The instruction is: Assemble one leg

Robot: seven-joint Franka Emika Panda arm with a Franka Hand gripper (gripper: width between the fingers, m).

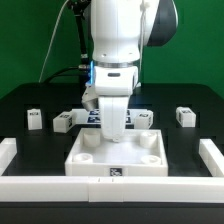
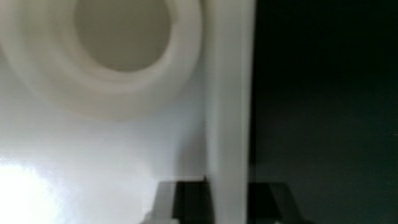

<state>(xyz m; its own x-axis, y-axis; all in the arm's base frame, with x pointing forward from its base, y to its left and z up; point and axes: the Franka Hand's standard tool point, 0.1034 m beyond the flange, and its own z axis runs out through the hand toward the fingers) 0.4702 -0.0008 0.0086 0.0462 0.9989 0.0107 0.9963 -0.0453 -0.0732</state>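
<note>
The large white square panel (image 1: 115, 152) with round corner sockets lies at the front middle of the black table. My gripper (image 1: 116, 128) reaches straight down onto the panel's back edge. In the wrist view the panel's thin upright wall (image 2: 226, 100) runs between my two dark fingers (image 2: 185, 203), and my gripper (image 2: 226, 198) is shut on it; a round socket (image 2: 125, 40) lies beside it. Four small white legs with tags lie loose: two at the exterior view's left (image 1: 35, 118) (image 1: 63, 121) and two at its right (image 1: 184, 115).
A white rail (image 1: 110, 184) runs along the front, with side pieces at the exterior view's left (image 1: 8, 150) and right (image 1: 211, 155). The marker board (image 1: 147, 117) lies behind the panel, partly hidden by my arm.
</note>
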